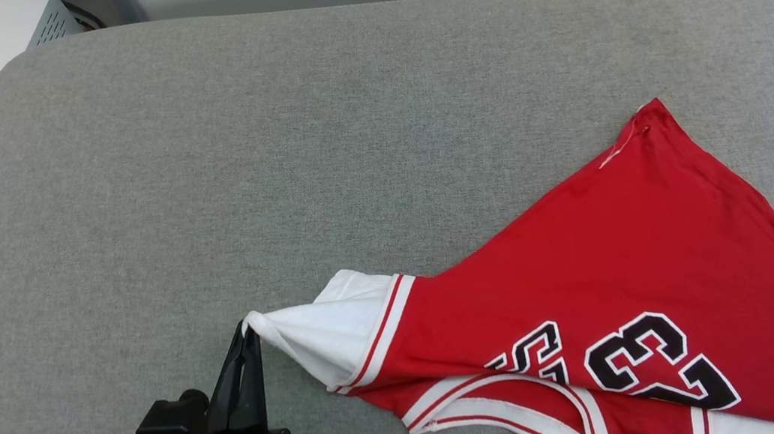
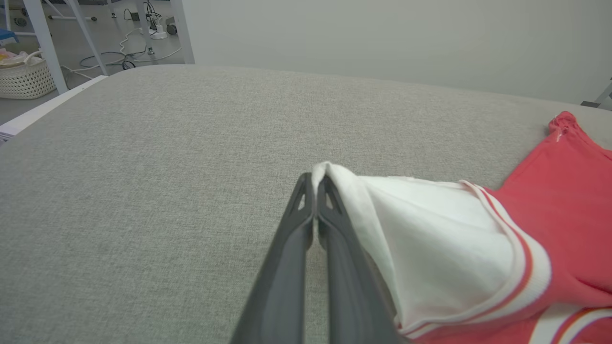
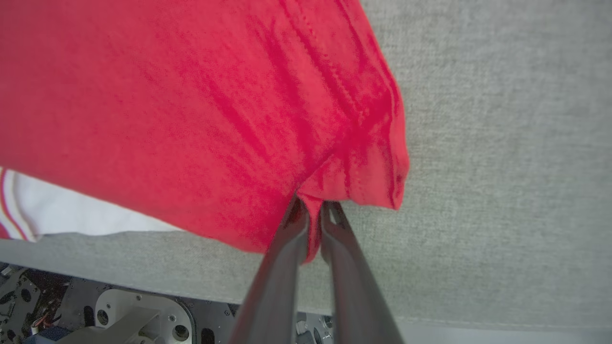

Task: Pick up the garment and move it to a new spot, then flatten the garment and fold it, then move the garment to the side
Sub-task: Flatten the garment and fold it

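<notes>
A: Quick one. Where's the garment (image 1: 627, 251) sitting?
B: It's lying on the grey tabletop (image 1: 271, 150), in the right and near part of the head view. It's twisted, the "23" print (image 1: 653, 361) is reading at an angle, and a second layer is bunching along the near edge.
A: Left end effector (image 1: 249, 327)?
B: Pressed together, pinching the very tip of the white sleeve (image 1: 326, 324). The sleeve is pulling into a taut cone toward it. The left wrist view is confirming it, fingers closing on the cloth edge.
A: Right end effector (image 3: 313, 208)?
B: Slightly open, with a strip of red fabric running between its fingers. I'm reading that as a hem corner (image 3: 368, 177), but the view is too close to say which one.
A: Step?
B: I'm judging it as the pick-and-move, or the start of spreading. Nothing is folding yet.
A: Tips for doing it well?
B: Both arms should be lifting together and moving apart just enough that the cloth is hanging taut without straining that thin sleeve pinch. The left grip is looking shallow, so any jerk is risking a slip. Heading toward the open tabletop on the left is giving room to lay it flat, with the far corner (image 1: 649, 112) dragging last.
</notes>
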Tool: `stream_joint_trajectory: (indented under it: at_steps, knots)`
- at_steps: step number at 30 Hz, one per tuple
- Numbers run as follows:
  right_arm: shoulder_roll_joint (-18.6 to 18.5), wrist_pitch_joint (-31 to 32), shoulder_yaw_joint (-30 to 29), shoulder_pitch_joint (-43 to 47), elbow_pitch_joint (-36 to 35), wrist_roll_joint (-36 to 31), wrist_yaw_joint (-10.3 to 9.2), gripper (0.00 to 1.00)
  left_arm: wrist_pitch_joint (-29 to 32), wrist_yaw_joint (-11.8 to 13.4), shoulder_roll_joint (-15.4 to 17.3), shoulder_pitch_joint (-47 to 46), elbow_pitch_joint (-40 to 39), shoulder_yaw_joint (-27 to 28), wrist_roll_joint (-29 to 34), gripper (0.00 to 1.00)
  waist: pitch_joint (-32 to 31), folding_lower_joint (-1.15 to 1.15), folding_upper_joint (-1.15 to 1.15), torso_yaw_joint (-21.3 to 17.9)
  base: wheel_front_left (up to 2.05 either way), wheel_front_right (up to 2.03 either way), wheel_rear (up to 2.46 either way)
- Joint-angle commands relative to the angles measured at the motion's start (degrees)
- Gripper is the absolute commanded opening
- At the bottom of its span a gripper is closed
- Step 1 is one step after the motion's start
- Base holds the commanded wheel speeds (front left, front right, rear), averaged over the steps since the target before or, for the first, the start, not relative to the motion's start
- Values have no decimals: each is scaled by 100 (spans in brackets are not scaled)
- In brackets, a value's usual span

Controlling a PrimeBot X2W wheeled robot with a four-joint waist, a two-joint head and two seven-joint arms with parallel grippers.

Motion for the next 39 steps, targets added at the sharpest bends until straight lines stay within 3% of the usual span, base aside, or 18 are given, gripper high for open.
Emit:
stream_joint_trajectory:
  at_steps: [1,10,16,20,26,31,36,39]
  knots:
    - [16,-106,-45,-107,6,-83,-3,100,-34,-13,55,82,3,17,63,0,-23,1,0,-18,0,0,0]
    - [-476,-393,-595,-869,-938,-176,-3,100,-34,-40,64,14,-63,-81,92,0,-10,1,0,94,0,0,0]
    - [-1068,101,-455,-1787,-1563,-134,-3,100,-34,-60,7,-169,-201,-194,88,0,297,1,0,325,0,0,0]
    - [-1410,752,144,-2601,-1711,-76,-3,100,-34,-60,-67,-334,-312,-311,86,0,554,1,0,510,0,0,0]
    - [-1802,1769,1310,-3866,-1339,-106,-3,100,-34,-62,-162,-566,-447,-515,56,0,952,1,0,798,0,0,0]
    - [-1782,2264,2133,-4804,-810,-146,-3,100,-34,-45,-207,-736,-539,-628,3,0,1252,1,0,1004,0,0,0]
    - [-1524,2325,2929,-5686,22,-230,-3,100,-34,-38,-234,-938,-598,-781,-80,0,1601,1,0,1199,0,0,0]
    - [-1494,2318,3277,-5755,421,-261,-3,100,-34,-25,-239,-1003,-583,-826,-110,0,1673,1,0,1253,0,0,0]
